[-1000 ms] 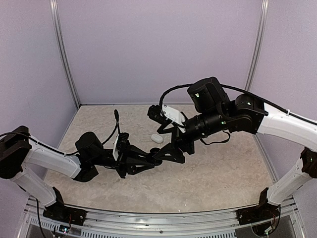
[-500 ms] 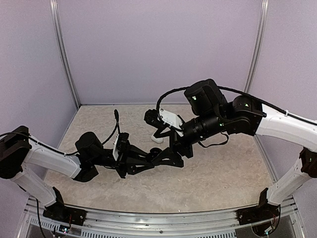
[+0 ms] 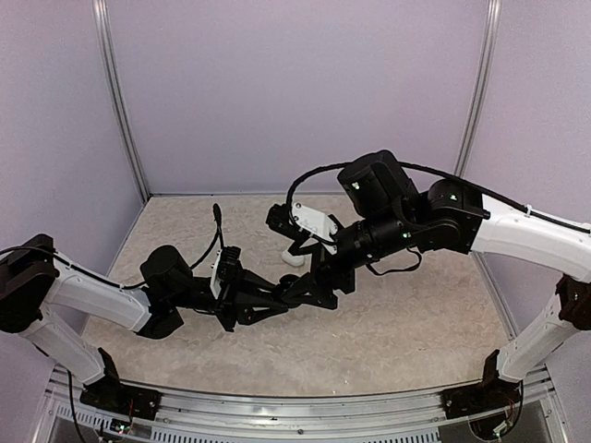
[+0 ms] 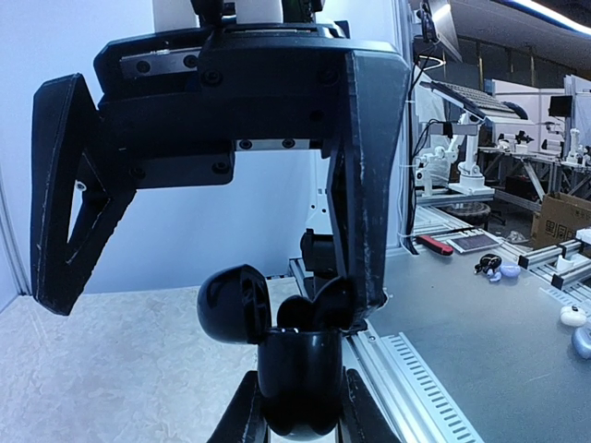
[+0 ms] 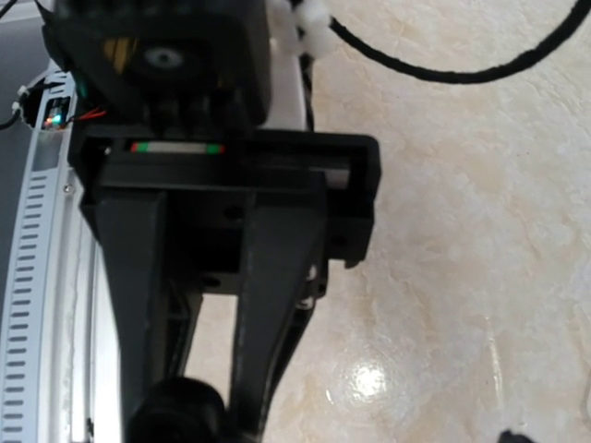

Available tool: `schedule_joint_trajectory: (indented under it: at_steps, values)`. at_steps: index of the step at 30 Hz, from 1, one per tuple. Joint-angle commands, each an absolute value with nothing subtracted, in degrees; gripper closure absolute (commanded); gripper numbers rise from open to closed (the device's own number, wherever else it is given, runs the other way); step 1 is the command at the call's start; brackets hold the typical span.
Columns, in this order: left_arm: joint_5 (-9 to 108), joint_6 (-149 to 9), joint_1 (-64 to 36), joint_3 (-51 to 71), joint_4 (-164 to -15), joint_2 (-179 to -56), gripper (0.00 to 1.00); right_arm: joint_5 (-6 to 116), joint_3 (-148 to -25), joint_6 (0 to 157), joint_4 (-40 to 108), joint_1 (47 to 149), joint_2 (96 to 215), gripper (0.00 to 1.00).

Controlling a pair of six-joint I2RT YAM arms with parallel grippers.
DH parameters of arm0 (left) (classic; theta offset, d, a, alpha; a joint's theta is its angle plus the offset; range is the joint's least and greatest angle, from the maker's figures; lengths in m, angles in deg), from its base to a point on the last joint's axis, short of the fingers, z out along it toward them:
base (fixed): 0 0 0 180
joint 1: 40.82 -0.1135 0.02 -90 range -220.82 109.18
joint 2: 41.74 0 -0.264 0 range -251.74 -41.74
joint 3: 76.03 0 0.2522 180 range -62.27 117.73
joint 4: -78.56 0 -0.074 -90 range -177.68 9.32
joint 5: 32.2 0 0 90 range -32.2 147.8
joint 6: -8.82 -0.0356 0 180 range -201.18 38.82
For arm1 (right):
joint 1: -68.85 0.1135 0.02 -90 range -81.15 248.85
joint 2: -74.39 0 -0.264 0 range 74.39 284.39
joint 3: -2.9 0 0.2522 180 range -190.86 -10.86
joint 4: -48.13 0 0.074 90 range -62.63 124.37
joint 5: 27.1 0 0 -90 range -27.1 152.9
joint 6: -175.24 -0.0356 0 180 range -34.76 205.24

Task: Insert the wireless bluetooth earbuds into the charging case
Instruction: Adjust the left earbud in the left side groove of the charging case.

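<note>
1. A small white pebble lies on the tabletop (image 3: 416,323), just beyond both hands and touched by neither. It has not moved over the last second, but it is now partly covered by the right wrist in the top view.
2. The earbuds can be made out in the left wrist view, sitting in the open black case.
3. A glossy black piece (image 4: 295,369) with an open hinged lid (image 4: 233,303) is pinched low between the fingers of the left hand (image 3: 282,300). It is the charging case.
4. Over the last second the right arm has been eased slightly down and toward the left hand, which has been kept in place. An approach to the held piece is judged to be under way.
5. The right hand (image 3: 319,291) is spread wide and holds nothing. It is pitched down directly over the left fingertips, with one finger (image 4: 362,203) reaching the rim of the black piece.
6. The left arm is stretched low and nearly level above the tabletop.
</note>
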State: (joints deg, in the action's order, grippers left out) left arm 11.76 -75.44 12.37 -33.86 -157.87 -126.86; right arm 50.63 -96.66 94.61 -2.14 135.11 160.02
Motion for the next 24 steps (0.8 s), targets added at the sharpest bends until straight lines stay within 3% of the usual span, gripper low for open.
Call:
schedule_joint_trajectory:
  at_steps: [1, 16, 24]
  values:
    - [11.66, -75.64, 12.7, -33.17, -159.35, -126.92, 0.98, 51.94, -98.33, 93.43, -1.04, 135.36, 160.66, 0.06]
    - [12.11, -76.58, 12.79, -33.31, -158.96, -126.56, 0.98, 50.0, -98.62, 89.33, -0.23, 132.34, 161.2, 0.06]
    - [17.81, -80.69, 13.43, -35.39, -159.5, -124.32, 0.99, 50.86, -98.59, 85.73, -0.55, 131.02, 161.67, 0.08]
